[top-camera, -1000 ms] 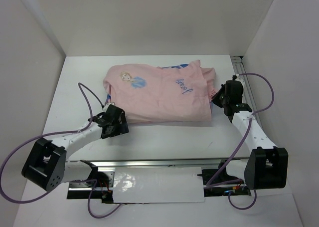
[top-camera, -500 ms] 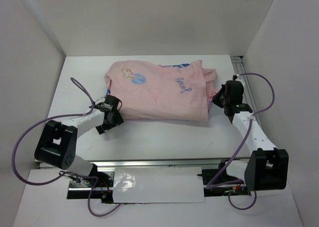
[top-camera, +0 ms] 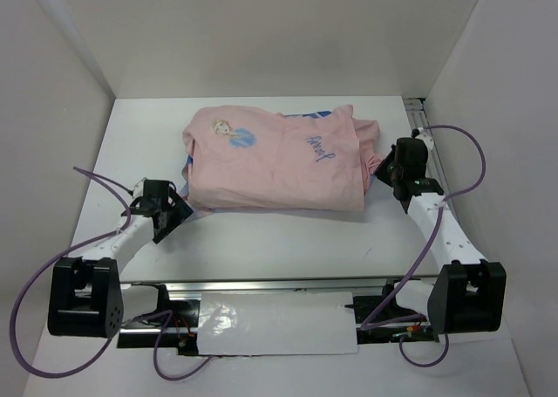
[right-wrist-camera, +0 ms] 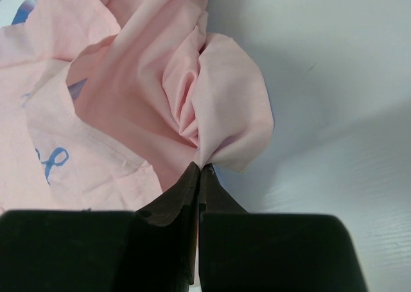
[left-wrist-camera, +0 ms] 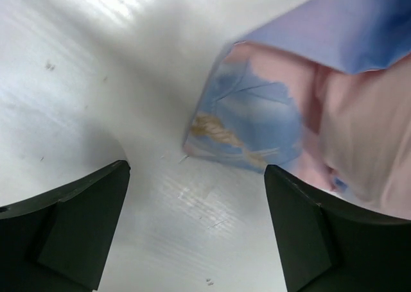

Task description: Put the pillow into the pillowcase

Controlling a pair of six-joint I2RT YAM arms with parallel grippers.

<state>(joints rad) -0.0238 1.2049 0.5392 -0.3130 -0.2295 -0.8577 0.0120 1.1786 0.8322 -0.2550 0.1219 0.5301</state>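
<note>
While the pillowcase lies pink side up and bulging toward the far middle of the tabletop, bare white surface runs all along its near edge and out to its left. Its right edge comes close to the metal rail by the right wall, so room is tight there. The right gripper sits at that edge, and the right wrist view shows it pinched together on a bunched pleat of pink fabric. The left gripper is near the case's near-left corner. Its fingers are spread wide with only bare tabletop between them, and the blue-printed corner lies just ahead, untouched. Cloth covers whatever plumps the case, so the pillow itself cannot be seen. A sliver of blue shows along the far edge.
</note>
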